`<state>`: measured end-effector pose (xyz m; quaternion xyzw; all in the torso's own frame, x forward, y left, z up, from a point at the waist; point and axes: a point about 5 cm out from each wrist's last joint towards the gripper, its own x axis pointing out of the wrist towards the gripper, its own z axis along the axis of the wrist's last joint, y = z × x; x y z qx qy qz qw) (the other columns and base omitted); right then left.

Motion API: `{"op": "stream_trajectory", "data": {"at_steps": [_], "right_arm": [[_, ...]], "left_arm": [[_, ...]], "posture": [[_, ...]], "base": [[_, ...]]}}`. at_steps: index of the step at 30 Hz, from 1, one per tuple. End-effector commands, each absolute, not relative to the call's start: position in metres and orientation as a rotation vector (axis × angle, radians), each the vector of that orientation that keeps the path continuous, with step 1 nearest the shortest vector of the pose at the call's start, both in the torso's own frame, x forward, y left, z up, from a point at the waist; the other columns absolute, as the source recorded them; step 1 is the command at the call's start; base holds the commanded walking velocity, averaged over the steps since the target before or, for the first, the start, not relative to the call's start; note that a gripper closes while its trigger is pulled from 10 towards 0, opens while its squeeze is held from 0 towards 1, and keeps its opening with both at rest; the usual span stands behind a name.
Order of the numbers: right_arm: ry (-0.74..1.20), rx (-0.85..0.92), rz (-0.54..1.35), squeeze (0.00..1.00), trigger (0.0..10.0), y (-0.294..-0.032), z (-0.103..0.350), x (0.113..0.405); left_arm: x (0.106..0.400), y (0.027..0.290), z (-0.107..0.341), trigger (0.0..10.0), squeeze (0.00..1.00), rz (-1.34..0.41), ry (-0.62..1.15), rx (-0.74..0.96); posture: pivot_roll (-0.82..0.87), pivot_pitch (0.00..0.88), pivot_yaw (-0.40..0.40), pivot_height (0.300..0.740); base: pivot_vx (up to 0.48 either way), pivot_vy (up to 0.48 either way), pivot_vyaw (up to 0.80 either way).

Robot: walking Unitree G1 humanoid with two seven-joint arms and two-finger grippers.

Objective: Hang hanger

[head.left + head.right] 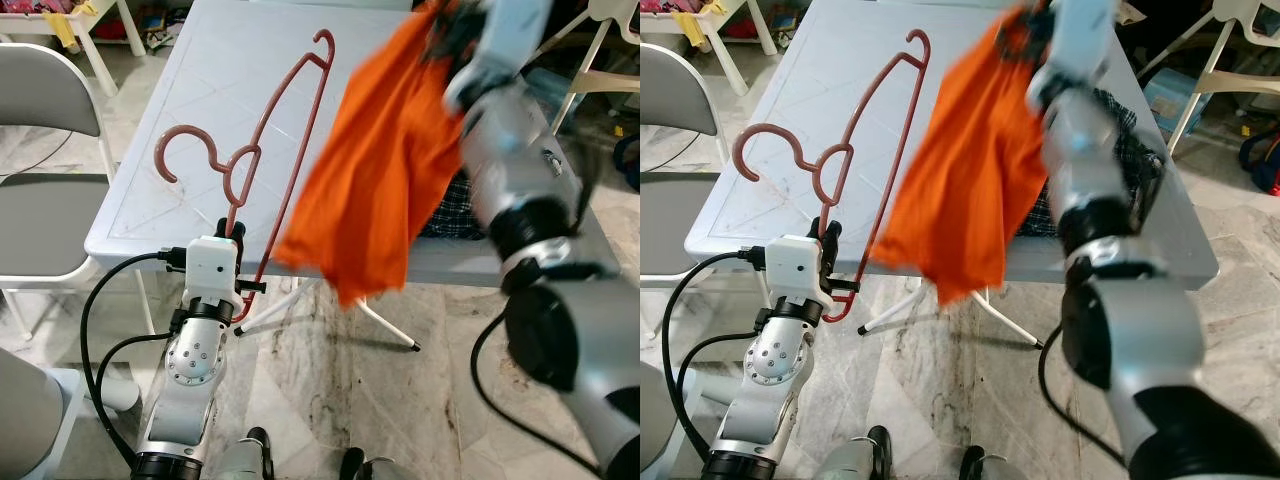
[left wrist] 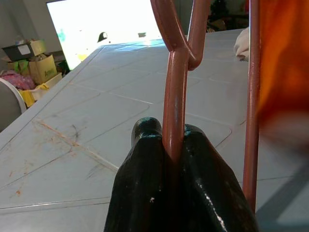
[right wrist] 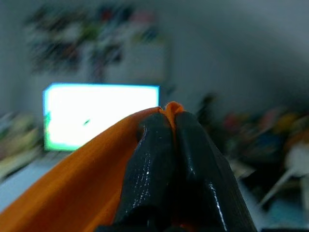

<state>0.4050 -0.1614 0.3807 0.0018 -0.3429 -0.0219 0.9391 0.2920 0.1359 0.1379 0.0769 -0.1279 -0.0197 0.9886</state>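
Observation:
A reddish-brown plastic hanger (image 1: 262, 130) stands upright over the front edge of the pale table (image 1: 180, 180). My left gripper (image 1: 232, 232) is shut on one of the hanger's shoulder arms, beside the neck. An orange cloth (image 1: 375, 170) hangs down over the table's front edge, beside the hanger's right side. My right gripper (image 3: 166, 126) is shut on the cloth's top edge (image 3: 170, 107), raised high above the table at the right.
A checked garment (image 1: 1110, 160) lies on the table behind my right arm. A grey folding chair (image 1: 40, 180) stands at the left. White furniture legs (image 1: 380, 325) sit on the marble floor under the table. A white chair (image 1: 600, 70) stands at the far right.

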Motion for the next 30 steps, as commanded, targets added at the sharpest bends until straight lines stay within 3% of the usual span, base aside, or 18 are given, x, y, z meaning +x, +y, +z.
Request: {"op": "stream_trajectory", "data": {"at_steps": [1, 4, 8, 9, 10, 11, 12, 13, 19, 30], "right_arm": [[-0.786, 0.014, -0.137, 0.0, 0.0, -0.176, 0.401, 0.398], [-0.839, -0.019, -0.162, 0.0, 0.0, -0.183, 0.412, 0.393], [-0.763, -0.084, -0.069, 0.0, 0.0, -0.171, 0.389, 0.401], [-0.672, -0.158, 0.021, 0.0, 2.2, -0.158, 0.367, 0.409], [-0.631, -0.19, 0.062, 0.0, 2.2, -0.153, 0.358, 0.411], [-0.57, -0.24, 0.11, 0.0, 10.0, -0.146, 0.344, 0.414], [-0.481, -0.253, 0.223, 0.11, 10.0, -0.137, 0.32, 0.417], [-0.435, -0.238, 0.291, 1.0, 10.0, -0.132, 0.306, 0.417], [-0.199, -0.374, 0.659, 1.0, 10.0, -0.13, 0.234, 0.404], [-0.178, -0.435, 0.782, 1.0, 10.0, -0.173, 0.225, 0.38]], "left_arm": [[0.292, 0.139, 0.127, 10.0, 0.0, -0.018, -0.198, 0.167], [0.292, 0.139, 0.126, 10.0, 0.0, -0.013, -0.198, 0.166], [0.292, 0.138, 0.126, 10.0, 0.0, -0.012, -0.198, 0.164], [0.292, 0.138, 0.126, 10.0, 0.0, -0.013, -0.198, 0.164], [0.292, 0.138, 0.126, 10.0, 0.0, -0.013, -0.198, 0.164], [0.292, 0.138, 0.126, 10.0, 0.0, -0.013, -0.198, 0.163], [0.292, 0.138, 0.126, 10.0, 0.0, -0.014, -0.197, 0.163], [0.291, 0.138, 0.126, 10.0, 0.0, -0.015, -0.196, 0.163], [0.291, 0.136, 0.125, 10.0, 0.0, -0.02, -0.193, 0.162], [0.293, 0.133, 0.124, 10.0, 0.0, -0.038, -0.195, 0.162]], "posture": [[0.16, 0.181, -0.074, 0.74], [0.16, 0.179, -0.077, 0.74], [0.16, 0.18, -0.078, 0.74], [0.16, 0.18, -0.078, 0.74], [0.16, 0.18, -0.078, 0.74], [0.16, 0.182, -0.077, 0.74], [0.16, 0.182, -0.077, 0.74], [0.16, 0.182, -0.077, 0.74], [0.15, 0.185, -0.073, 0.74], [0.12, 0.177, -0.062, 0.74]], "base": [[0.0, 0.0, 0.0], [0.0, 0.0, 0.0], [0.0, 0.0, 0.0], [0.0, 0.0, 0.0], [0.0, 0.0, 0.0], [0.0, 0.0, 0.0], [0.0, 0.0, 0.0], [0.0, 0.0, 0.0], [0.0, 0.0, 0.0], [0.0, 0.0, 0.0]]}}
